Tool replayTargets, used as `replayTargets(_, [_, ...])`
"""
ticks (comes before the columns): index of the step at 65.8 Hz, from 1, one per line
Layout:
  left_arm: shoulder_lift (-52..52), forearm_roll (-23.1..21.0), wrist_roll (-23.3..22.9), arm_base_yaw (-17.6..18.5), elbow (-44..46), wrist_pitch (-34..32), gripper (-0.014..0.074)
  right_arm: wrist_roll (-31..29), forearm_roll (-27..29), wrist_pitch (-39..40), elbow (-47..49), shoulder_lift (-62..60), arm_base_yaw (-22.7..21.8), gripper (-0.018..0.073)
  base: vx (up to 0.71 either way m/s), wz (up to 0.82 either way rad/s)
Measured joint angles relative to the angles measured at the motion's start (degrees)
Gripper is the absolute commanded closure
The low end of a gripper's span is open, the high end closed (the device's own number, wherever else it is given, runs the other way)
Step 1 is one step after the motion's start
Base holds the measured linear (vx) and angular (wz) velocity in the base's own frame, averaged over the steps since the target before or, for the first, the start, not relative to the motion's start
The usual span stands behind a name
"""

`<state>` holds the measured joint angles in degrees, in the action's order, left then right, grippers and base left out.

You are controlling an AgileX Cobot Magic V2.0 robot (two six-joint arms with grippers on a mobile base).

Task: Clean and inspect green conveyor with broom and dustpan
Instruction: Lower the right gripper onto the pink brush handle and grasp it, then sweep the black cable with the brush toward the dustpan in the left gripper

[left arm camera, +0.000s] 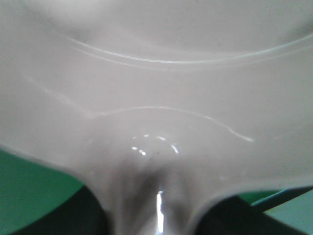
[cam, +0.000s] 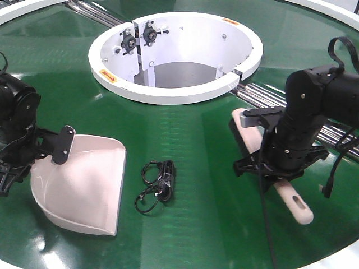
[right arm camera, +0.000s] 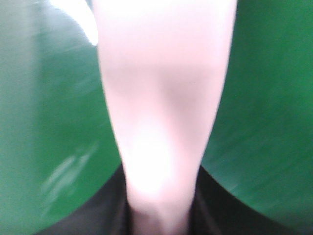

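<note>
pale beige dustpan (left arm camera: 156,73) filling nearly the whole frame at close range, blurred, faint curved lines across its glossy surface, narrowing to a neck at bottom centre, dark shapes (left arm camera: 73,220) either side of the neck, green conveyor (left arm camera: 29,186) in both lower corners

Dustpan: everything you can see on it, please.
The dustpan is a wide, glossy beige plastic scoop with raised curved walls and a straight front lip. It lies low on the green conveyor, lip facing the tangled black cord without touching it. The left gripper clamps its narrow rear neck. It looks empty.
</note>
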<state>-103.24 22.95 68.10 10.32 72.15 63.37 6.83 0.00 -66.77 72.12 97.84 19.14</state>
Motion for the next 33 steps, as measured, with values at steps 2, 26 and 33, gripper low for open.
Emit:
replayTargets(2, [0.0, 0.0, 0.0, 0.0, 0.0, 0.0, 0.0603, 1.1, 0.6, -0.6, 0.0, -0.7, 1.2, 0.0564, 0.0, 0.0])
replayTargets(26, [0.0, 0.0, 0.0, 0.0, 0.0, 0.0, 0.0603, 13.4, 1.2, -0.7, 0.0, 1.1, 13.8, 0.0564, 0.0, 0.0])
replayTargets(33, [0.0, 0.0, 0.0, 0.0, 0.0, 0.0, 0.0603, 15.6, 1.7, -0.6, 0.6, 2.8, 15.3, 0.0564, 0.0, 0.0])
